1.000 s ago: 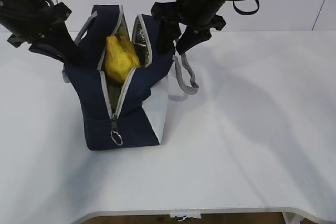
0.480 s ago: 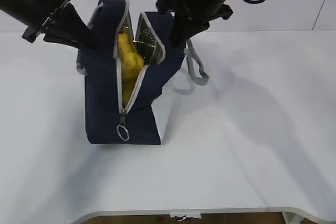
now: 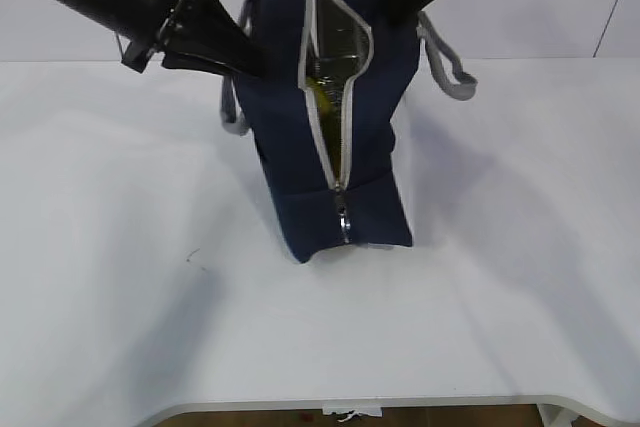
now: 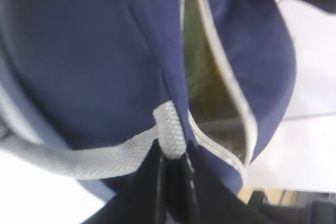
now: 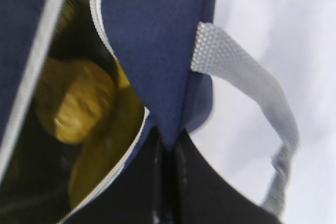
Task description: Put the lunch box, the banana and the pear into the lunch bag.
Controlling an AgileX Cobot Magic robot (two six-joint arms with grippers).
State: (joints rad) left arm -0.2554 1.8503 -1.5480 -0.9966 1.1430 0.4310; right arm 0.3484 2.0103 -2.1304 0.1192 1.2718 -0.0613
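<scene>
The navy lunch bag [image 3: 330, 137] stands tilted mid-table, its zipper open and the ring pull [image 3: 343, 227] hanging at the front. My left gripper [image 3: 256, 62] is shut on the bag's left rim where the grey handle strap [image 4: 170, 135] is sewn on. My right gripper [image 3: 402, 5] is shut on the right rim [image 5: 168, 129]. In the right wrist view the round golden pear [image 5: 79, 100] and the darker yellow banana [image 5: 105, 153] lie inside the bag. The lunch box is hidden.
The white table [image 3: 520, 247] lies all around the bag. The right grey handle [image 3: 447, 62] hangs loose at the bag's right side. The table's front edge [image 3: 400, 405] is near the bottom of the exterior view.
Both grippers have moved right and up, carrying the bag's rims. The bag has shifted right and turned; its white side panel no longer shows and the opening has narrowed.
</scene>
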